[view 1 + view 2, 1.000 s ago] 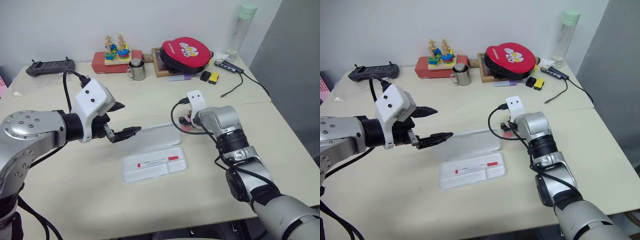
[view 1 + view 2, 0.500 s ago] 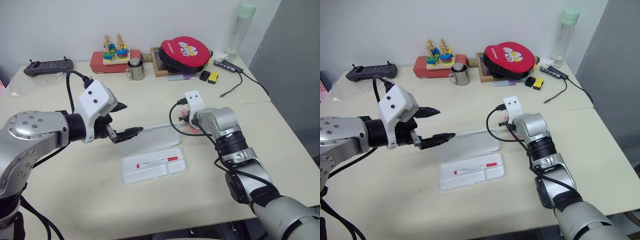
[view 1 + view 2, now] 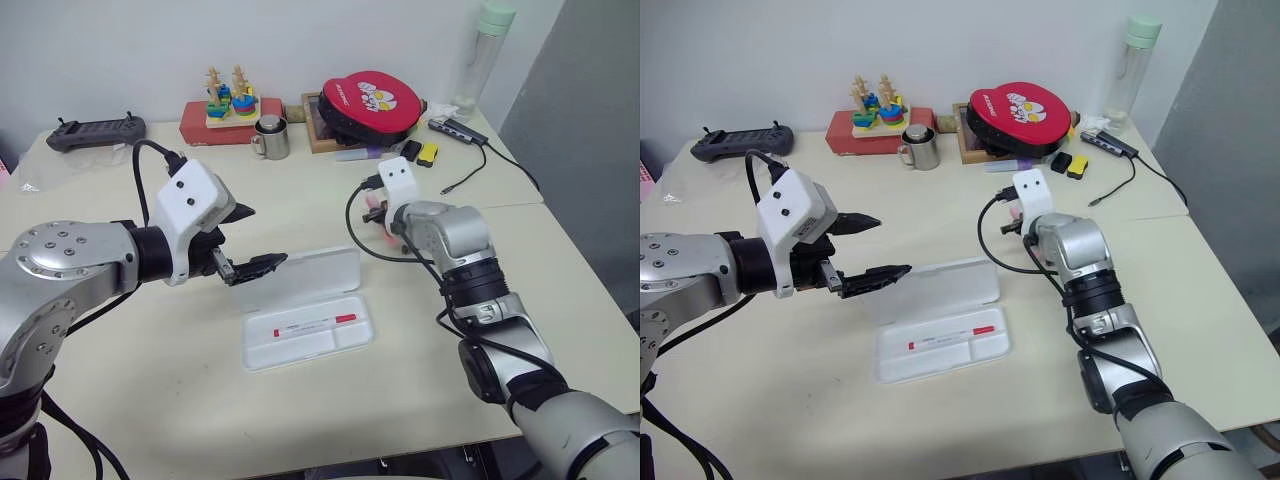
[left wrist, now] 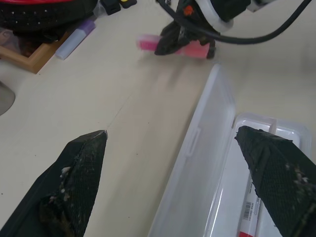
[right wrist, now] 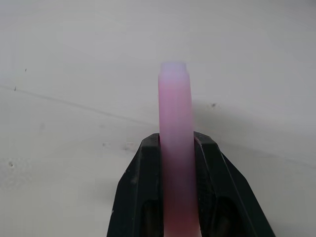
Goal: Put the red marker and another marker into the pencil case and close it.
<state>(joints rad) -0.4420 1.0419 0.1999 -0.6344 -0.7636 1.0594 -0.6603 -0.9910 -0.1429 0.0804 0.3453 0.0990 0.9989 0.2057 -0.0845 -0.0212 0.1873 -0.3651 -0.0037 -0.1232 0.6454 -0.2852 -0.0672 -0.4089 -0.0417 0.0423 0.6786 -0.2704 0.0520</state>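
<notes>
The white pencil case (image 3: pixel 345 336) lies open at the table's middle, its lid (image 3: pixel 300 276) flat behind the tray. In the tray rests the red marker (image 3: pixel 315 322), white barrel with red ends. Behind the right end of the case and a little above the table, my right gripper (image 3: pixel 379 214) is shut on the chunky pink highlighter (image 5: pixel 174 98), which sticks out past the fingertips (image 5: pixel 143 148). The left wrist view shows the same highlighter (image 4: pixel 193 49) beyond the lid. My left gripper (image 3: pixel 262 236) hangs open and empty over the lid's left end.
Along the back edge stand a black controller (image 3: pixel 95 130), a red box with a stacking toy (image 3: pixel 228 108), a steel mug (image 3: pixel 272 138), a round red case (image 3: pixel 370 100), a purple marker (image 3: pixel 355 155) and a bottle (image 3: pixel 485 55). A cable (image 3: pixel 470 170) trails at right.
My right gripper has shut on the pink highlighter and lifted it off the table. The left arm has kept still.
</notes>
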